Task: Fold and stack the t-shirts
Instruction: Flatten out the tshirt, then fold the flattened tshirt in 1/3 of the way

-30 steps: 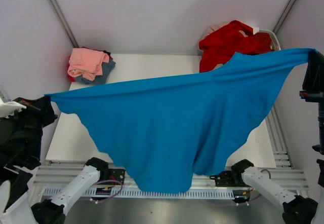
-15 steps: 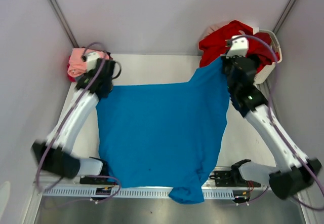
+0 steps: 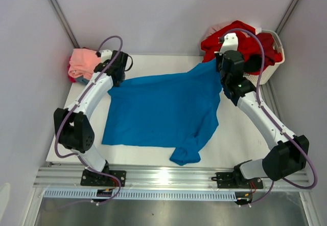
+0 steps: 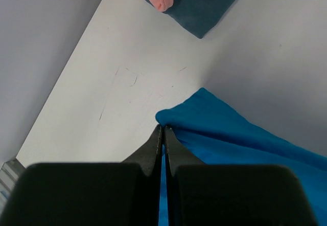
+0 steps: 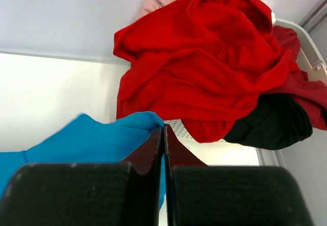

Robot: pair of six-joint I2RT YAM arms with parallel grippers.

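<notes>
The bright blue t-shirt [image 3: 161, 111] lies partly on the white table, its far edge held up, one sleeve bunched at its near edge. My left gripper [image 3: 116, 77] is shut on its far left corner, seen in the left wrist view [image 4: 179, 116]. My right gripper [image 3: 220, 70] is shut on its far right corner, seen in the right wrist view [image 5: 138, 121]. A folded salmon pink tee [image 3: 86, 62] lies on a slate blue one [image 4: 204, 16] at the far left. Red tees [image 3: 240, 42] and a black one [image 5: 271, 123] fill the white basket [image 3: 273, 44] at the far right.
The table's near edge [image 3: 153, 164] meets a metal rail. Grey walls close in on the left, back and right. The basket stands just right of my right gripper.
Both arms have swung from holding the blue shirt stretched high at the sides to the table's far side. The shirt now lies with only its near part on the table and has slid away from the near edge.
</notes>
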